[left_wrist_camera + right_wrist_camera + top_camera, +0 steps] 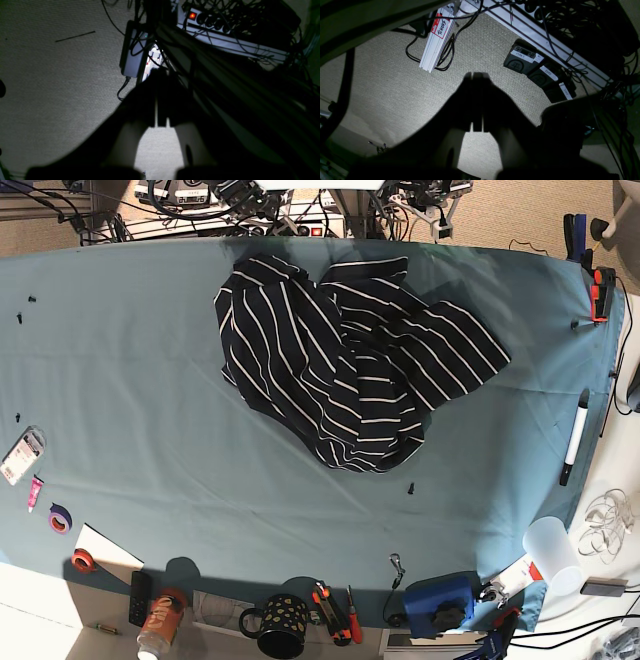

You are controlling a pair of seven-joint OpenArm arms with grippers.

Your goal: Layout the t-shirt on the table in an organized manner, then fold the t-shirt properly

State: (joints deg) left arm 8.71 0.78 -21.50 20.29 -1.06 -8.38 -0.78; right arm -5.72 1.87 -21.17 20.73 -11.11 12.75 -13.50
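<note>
t-shirt (350, 370): crumpled heap on far-centre of the table (140, 480), sleeves/hem folded over each other, nothing laid flat yet.
table: teal cloth cover, lots of bare room left & near of the heap for spreading.
left gripper (161, 122): jaws closed, holding nothing; wrist view shows only carpet, cables, power strip (225, 32), so arm is parked off the table.
right gripper (477, 125): jaws closed too, empty; looks at carpet and foot pedals (540, 75).
handling (my guess): soft, light, limp fabric; will drape & drag, may bunch the table cover if pulled low.
where to grab (guess): right flap (455, 340) and far-left edge (250, 280), pinch w/ both arms, lift and spread apart.
</note>
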